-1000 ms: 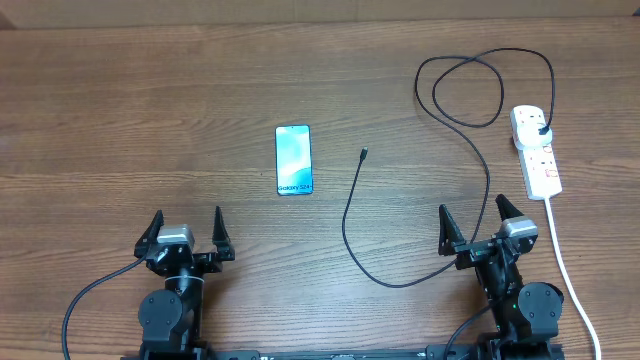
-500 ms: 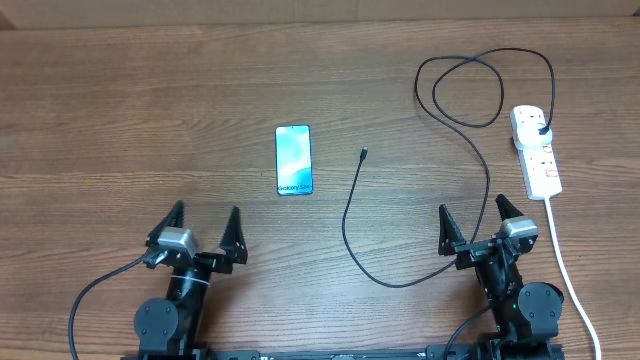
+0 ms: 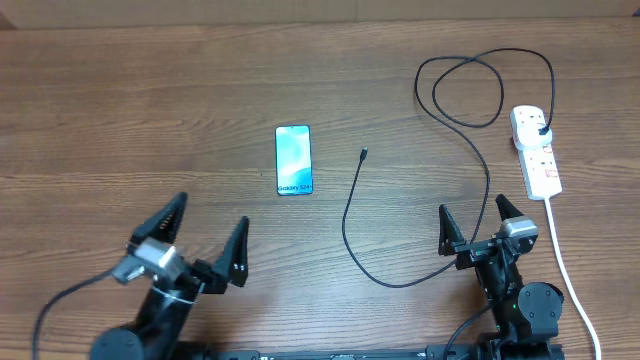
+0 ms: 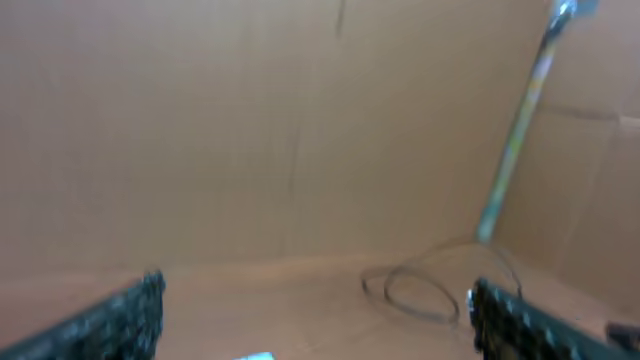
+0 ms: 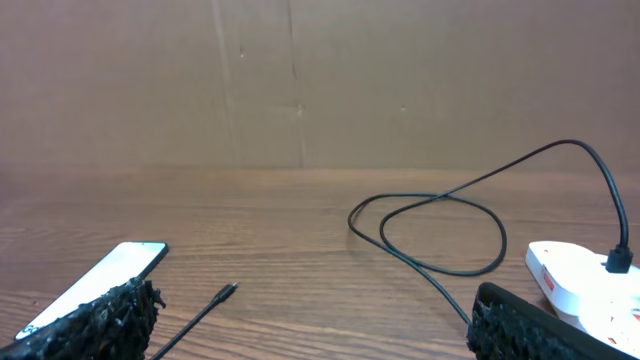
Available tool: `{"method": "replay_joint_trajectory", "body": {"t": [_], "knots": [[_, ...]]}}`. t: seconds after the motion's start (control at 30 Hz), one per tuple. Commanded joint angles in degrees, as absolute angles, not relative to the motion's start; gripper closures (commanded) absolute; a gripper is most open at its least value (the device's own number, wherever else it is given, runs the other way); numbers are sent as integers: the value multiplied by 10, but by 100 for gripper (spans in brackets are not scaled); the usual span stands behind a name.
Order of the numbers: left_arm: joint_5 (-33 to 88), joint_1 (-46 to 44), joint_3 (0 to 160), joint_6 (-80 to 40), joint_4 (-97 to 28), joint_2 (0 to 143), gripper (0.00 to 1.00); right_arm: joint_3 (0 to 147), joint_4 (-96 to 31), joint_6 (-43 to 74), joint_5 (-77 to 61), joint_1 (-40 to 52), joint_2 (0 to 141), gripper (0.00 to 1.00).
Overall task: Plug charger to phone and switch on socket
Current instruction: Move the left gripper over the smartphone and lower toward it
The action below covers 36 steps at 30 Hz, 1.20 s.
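Observation:
The phone [image 3: 294, 160] lies flat on the wooden table with its light blue screen up; it also shows in the right wrist view [image 5: 100, 280]. The charger cable [image 3: 420, 180] loops from its connector tip [image 3: 364, 153] to a black plug [image 3: 543, 130] seated in the white socket strip [image 3: 537, 152]. The tip also shows in the right wrist view [image 5: 226, 292]. My left gripper [image 3: 205, 240] is open and empty, raised at the near left. My right gripper [image 3: 478, 222] is open and empty at the near right, beside the cable.
The strip's thick white cord [image 3: 570, 270] runs down the right side past my right arm. A brown cardboard wall [image 5: 300, 80] stands behind the table. The left wrist view is blurred.
My left gripper has risen and swung forward and to the right. The right arm, phone, cable and strip have not moved.

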<state>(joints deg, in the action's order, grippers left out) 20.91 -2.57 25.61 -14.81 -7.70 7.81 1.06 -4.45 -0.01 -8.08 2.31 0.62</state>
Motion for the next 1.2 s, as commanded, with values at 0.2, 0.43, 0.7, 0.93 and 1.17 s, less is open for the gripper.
{"method": "replay_joint_trajectory", "body": {"t": [0.2, 0.43, 0.7, 0.93, 1.17], "knots": [[280, -23, 795, -83, -584, 546, 0, 4, -42, -1, -75, 26, 2, 0], [282, -73, 889, -150, -681, 699, 0, 4, -42, -1, -75, 26, 2, 0], [-58, -215, 1044, -322, -896, 917, 0, 4, -42, -1, -75, 26, 2, 0], [10, -217, 1084, -321, -846, 1061, 0, 4, -42, -1, -75, 26, 2, 0], [4, -222, 1080, -296, -798, 1110, 0, 4, -42, -1, -75, 26, 2, 0]]}}
